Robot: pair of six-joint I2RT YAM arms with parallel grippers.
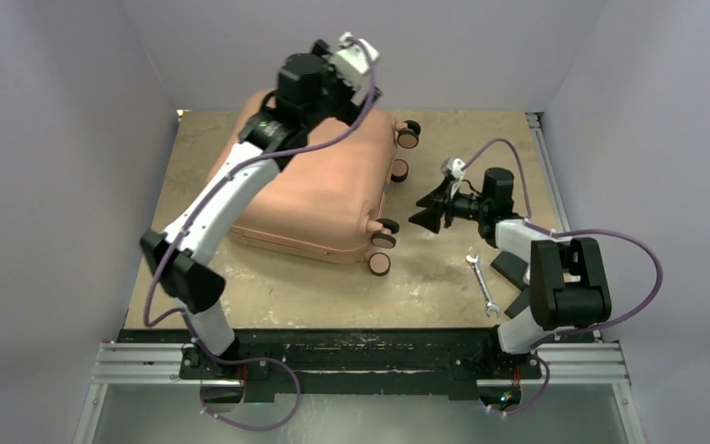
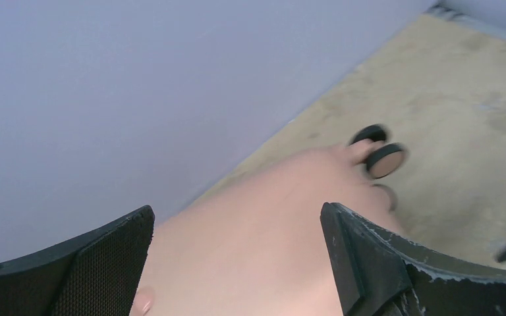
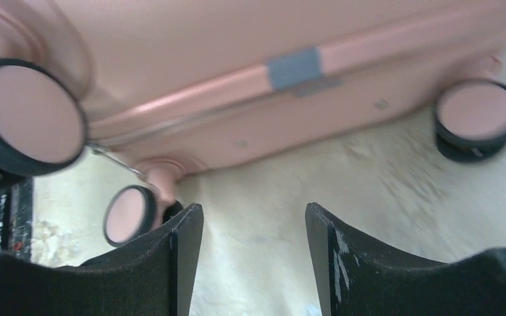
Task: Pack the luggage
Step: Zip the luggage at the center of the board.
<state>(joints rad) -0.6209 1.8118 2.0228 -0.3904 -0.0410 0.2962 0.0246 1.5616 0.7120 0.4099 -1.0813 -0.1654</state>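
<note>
The salmon-pink suitcase lay shut on the surface, its wheels toward the right arm. Both pincers were released and empty: the left pincer above the shell, the right pincer facing the wheeled end. A closing grip would likely slip off the smooth shell, and a nudge might skid the case.

The tan, scuffed counter carries the luggage, which is closed and lies flat on its far left part, with its wheels facing right. A small wrench lies right of the luggage, apart from it and nearer the front edge. Just past the wrench, farther from the luggage, are what look like two flat black pads, partly hidden.
</note>
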